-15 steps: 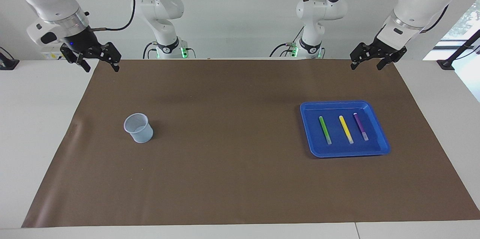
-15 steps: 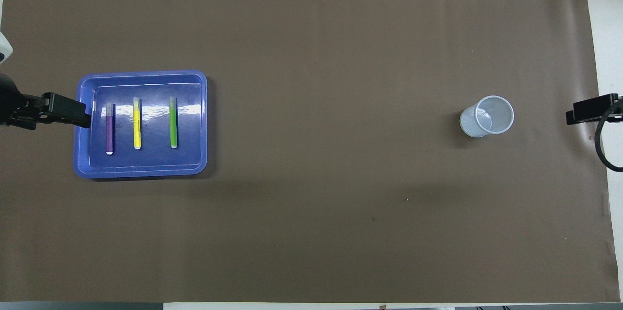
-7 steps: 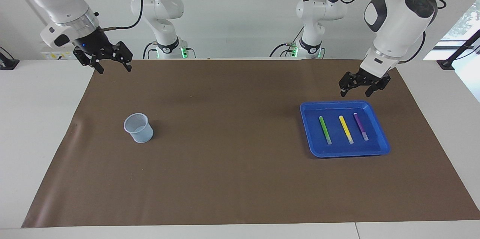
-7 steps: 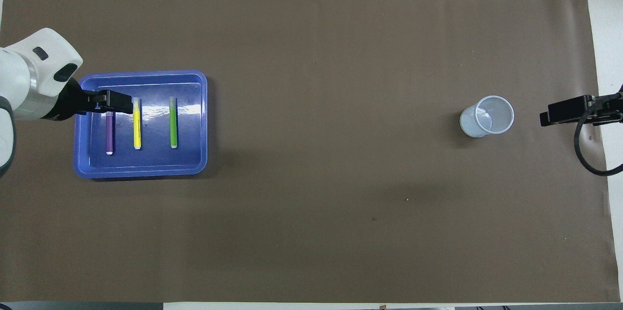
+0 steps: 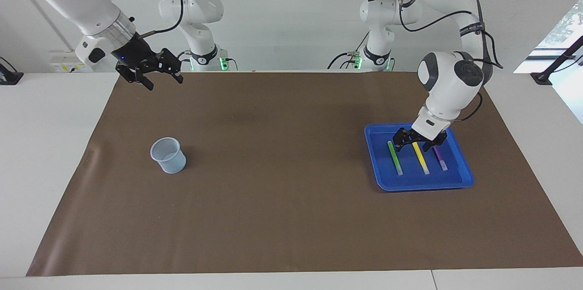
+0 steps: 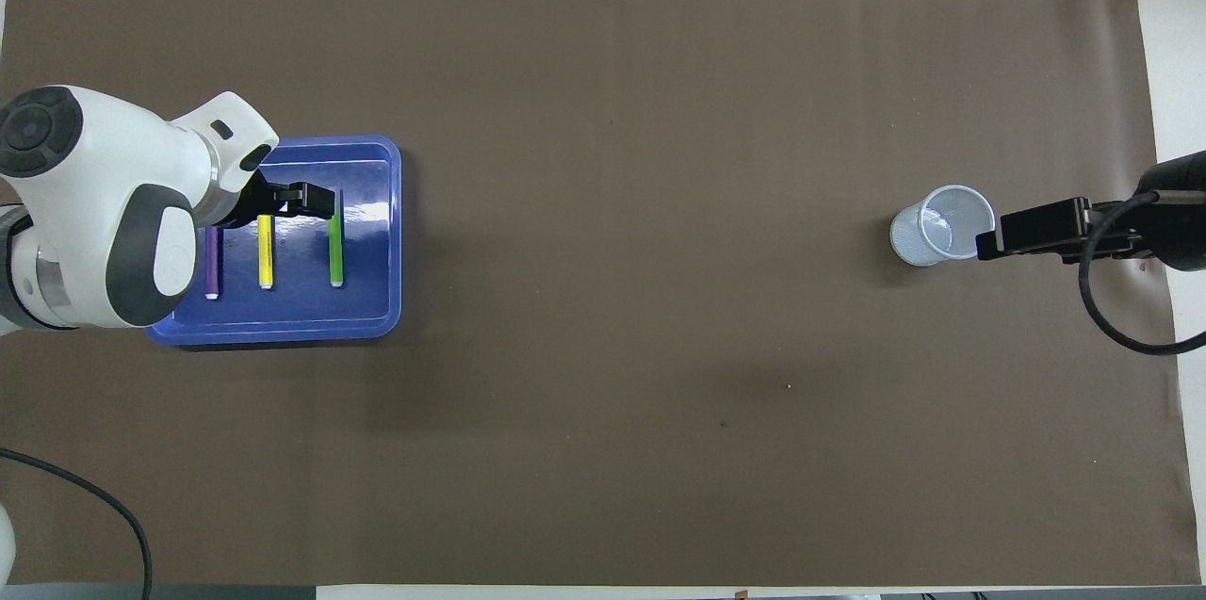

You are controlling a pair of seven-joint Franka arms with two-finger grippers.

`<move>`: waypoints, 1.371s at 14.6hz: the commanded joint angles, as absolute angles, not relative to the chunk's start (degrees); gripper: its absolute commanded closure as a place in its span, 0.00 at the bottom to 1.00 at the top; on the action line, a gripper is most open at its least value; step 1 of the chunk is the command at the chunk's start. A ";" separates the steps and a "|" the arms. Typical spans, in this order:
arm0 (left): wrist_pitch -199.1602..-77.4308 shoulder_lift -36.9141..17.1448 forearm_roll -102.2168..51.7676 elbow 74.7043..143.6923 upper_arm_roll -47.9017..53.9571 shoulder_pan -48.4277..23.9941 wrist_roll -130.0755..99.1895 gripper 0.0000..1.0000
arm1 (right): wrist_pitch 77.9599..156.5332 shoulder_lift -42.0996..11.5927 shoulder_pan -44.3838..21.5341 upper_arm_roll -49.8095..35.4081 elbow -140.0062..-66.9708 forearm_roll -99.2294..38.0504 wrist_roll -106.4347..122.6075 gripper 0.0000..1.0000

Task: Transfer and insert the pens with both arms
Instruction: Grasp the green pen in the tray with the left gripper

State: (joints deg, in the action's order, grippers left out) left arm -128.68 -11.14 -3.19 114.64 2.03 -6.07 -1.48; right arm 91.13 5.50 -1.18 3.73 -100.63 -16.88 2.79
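left claw (image 5: 414,141): now down over the green pen (image 5: 421,159) in the tray (image 5: 460,183), wide, empty; grasp is next.
right claw (image 5: 157,76): wide, empty, has moved a little toward the cup (image 5: 168,155).

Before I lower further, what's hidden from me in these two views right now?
- Overhead view: the left arm covers the purple pen's upper part and one tray corner.
- Facing view: the left end effector hides the yellow pen's top end; contact unclear.
- Cup contents: not hidden; it's empty.
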 commanded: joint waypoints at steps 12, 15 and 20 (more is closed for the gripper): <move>-133.34 -16.35 -2.90 116.46 1.05 -8.53 -2.46 1.00 | 98.79 10.37 -3.86 3.52 -111.53 -30.85 -1.05 0.00; -132.10 -15.56 -2.90 116.02 0.70 -8.44 -2.46 1.00 | 101.23 11.16 -6.06 3.43 -113.01 -32.95 -4.47 0.00; -122.55 -11.69 -2.90 111.46 0.70 -8.26 -8.32 1.00 | 103.89 13.01 -6.50 3.43 -116.98 -36.39 -4.75 0.00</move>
State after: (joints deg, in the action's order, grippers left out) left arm -128.67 -14.47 -3.18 113.77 0.98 -7.91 -4.18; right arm 102.51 10.53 -6.63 3.46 -114.00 -34.92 -4.28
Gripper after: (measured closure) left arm 0.833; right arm 0.000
